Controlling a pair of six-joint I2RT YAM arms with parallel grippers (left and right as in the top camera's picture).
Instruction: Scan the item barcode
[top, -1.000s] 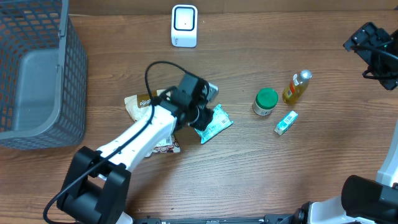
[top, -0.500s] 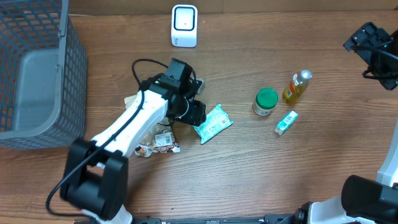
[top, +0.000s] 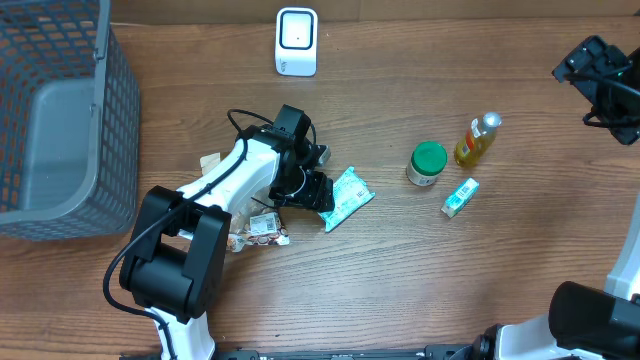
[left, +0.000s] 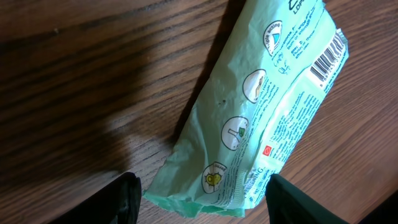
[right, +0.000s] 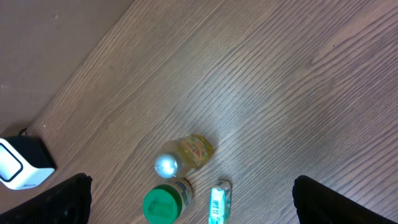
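Filling the overhead view is the wooden table (top: 400, 280), with a grey basket (top: 120, 110) at the upper left. The left gripper (left: 203, 186), at the centre, is released: its 2 fingers stand apart around one end of the green packet (left: 261, 106). The packet lies flat with its barcode (left: 328, 59) up. The right gripper (right: 193, 196), upper right, is spread wide. A white scanner (top: 296, 42) stands at top centre.

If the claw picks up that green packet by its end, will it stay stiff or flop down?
Probably flop a bit: the green packet looks like thin, crinkly wrap with a soft middle. It is likely light, lying slim and flat on the table. The smooth wrap might slip from the left claw, now open astride its end.
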